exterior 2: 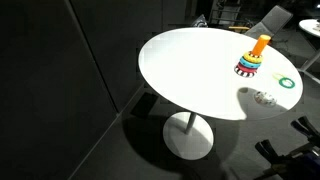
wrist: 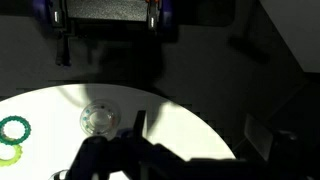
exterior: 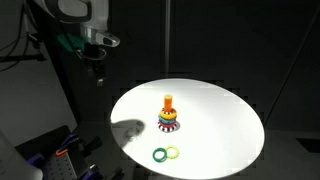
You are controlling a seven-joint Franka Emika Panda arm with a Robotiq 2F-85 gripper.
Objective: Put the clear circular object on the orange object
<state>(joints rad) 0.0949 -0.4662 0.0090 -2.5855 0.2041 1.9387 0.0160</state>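
The clear circular object (wrist: 98, 119) is a faint see-through ring lying flat on the white round table (exterior: 220, 120); it also shows in an exterior view (exterior 2: 264, 97) beside a shadow. The orange peg (exterior: 168, 101) stands upright on its multicoloured ring base (exterior: 169, 123) near the table's middle, and shows in the other exterior view too (exterior 2: 260, 44). My gripper (exterior: 98, 72) hangs high above the table's edge, well away from both. In the wrist view its fingers (wrist: 198, 130) are dark, spread apart and empty.
A green ring (exterior: 160, 154) and a yellow ring (exterior: 174, 151) lie together near the table's front edge; the wrist view shows them too, green (wrist: 14, 128) and yellow (wrist: 8, 153). The surroundings are dark, with equipment beside the table.
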